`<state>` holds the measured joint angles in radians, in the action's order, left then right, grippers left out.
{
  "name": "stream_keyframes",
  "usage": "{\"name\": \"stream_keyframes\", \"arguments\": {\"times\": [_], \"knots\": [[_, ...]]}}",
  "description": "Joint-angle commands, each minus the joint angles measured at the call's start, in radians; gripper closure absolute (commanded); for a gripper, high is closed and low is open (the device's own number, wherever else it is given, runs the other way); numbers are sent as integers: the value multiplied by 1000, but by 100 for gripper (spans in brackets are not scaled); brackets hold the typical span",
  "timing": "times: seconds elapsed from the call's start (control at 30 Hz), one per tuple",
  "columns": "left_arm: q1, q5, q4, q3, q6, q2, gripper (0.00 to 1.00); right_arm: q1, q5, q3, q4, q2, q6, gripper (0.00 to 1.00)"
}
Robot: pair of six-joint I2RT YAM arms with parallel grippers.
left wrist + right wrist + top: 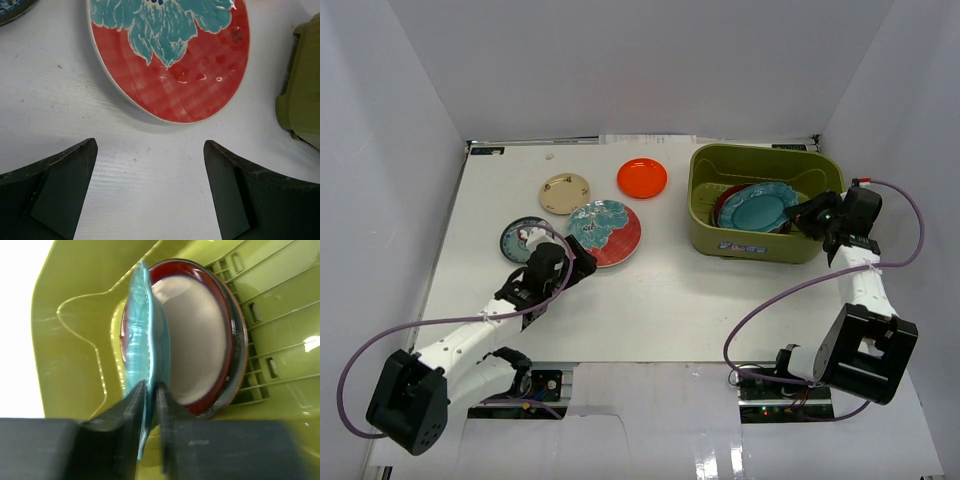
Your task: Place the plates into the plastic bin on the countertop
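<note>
Snugly on rim of teal plate (137, 335), right fingers (120, 421), inside plastic bin (70, 365).

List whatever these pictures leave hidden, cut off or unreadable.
1. Top view: the left arm covers part of the dark plate; its pattern is too small to read.
2. Left wrist view: the frame's top edge cuts off the floral plate.
3. Top view: the teal plate hides most of the red-rimmed plate; anything beneath it cannot be told.
4. Top view: the label on the bin is too small to read.
</note>
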<state>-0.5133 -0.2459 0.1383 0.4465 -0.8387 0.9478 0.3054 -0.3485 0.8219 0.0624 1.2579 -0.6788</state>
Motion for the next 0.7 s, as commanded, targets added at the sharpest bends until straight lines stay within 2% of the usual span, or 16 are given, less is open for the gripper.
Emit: {"name": "stream_keyframes", "arguments": {"times": [0.0,0.03,0.07,0.2,0.23,0.27,0.4,0.43,0.47,0.67], "knots": [[28,8,-103,-9,-34,70,2,-2,-66,40,-107,-15,19,73],[60,28,-124,-9,-42,83,2,-2,-52,40,-96,-18,27,65],[73,51,-131,-11,-42,95,2,-2,-46,45,-72,-23,41,43],[113,92,-215,-8,-48,146,2,-5,14,43,-1,-69,74,6],[122,91,-227,-6,-48,172,2,-5,23,39,2,-81,71,2],[128,91,-233,-3,-48,189,2,-5,29,34,5,-109,70,0],[167,103,-292,-17,-54,282,6,-3,40,-1,17,-207,42,3],[183,120,-327,-22,-57,301,7,-5,36,-6,22,-227,30,7],[193,128,-344,-25,-60,331,7,-5,22,-12,22,-260,25,10],[237,165,-497,-37,-74,420,17,-8,-87,-55,30,-376,1,10]]}}
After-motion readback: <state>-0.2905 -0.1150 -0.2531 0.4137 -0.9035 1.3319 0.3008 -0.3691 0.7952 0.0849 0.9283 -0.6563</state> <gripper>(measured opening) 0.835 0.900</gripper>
